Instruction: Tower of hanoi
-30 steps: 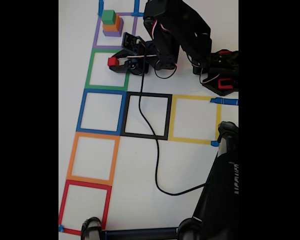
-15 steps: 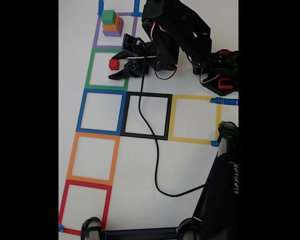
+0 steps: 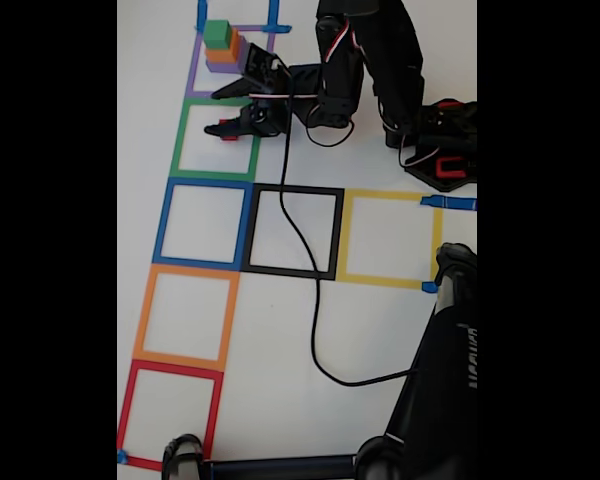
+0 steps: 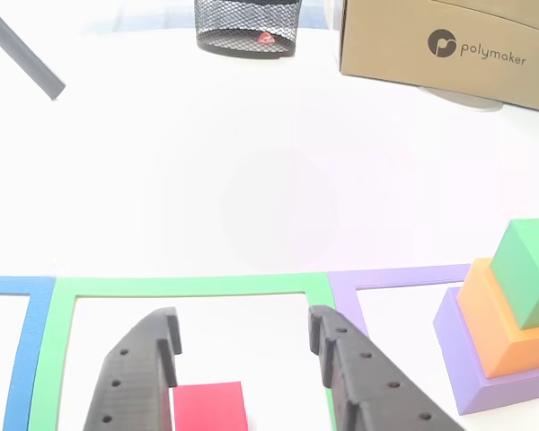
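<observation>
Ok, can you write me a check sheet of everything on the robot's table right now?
Surface: white table with coloured tape squares.
Job's things: green cube on orange cube on purple cube, inside the purple square; red cube in the green square.
Clutter: nothing seen.
Gripper: gripper open, raised, with one finger above the red cube.
Cables: black cable across the black square.
Surroundings: mesh basket, cardboard box.

white table (image 4: 251, 180); cardboard box (image 4: 449, 40), mesh basket (image 4: 247, 22)

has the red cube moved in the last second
No. In the fixed view the red cube sits by the green square's right side as before; the jaws have opened and lifted above it.
</observation>
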`<state>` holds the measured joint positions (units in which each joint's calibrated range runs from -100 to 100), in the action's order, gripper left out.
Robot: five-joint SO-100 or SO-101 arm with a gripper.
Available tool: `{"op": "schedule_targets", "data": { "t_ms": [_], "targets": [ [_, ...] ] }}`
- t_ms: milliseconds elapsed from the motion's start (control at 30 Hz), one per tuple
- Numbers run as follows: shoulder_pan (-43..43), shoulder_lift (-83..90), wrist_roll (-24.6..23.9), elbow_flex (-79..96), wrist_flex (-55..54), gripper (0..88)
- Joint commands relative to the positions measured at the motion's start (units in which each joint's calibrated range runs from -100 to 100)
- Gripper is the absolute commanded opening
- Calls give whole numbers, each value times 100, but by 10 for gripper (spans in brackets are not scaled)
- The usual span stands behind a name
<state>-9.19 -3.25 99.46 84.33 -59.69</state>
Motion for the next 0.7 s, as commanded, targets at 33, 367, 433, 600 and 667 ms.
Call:
{"op": "schedule_targets", "data": {
  "t_ms": [33,367,433,600,667],
  "targets": [
    [-289,1734,54,458,1127,46],
    [-606,5416,54,-578,7224,13],
    [-721,5787,54,-1324,8682,13],
    [-1152,5876,54,-3760,11629,13],
    [-1411,5787,54,-4660,12455,13]
  ]
}}
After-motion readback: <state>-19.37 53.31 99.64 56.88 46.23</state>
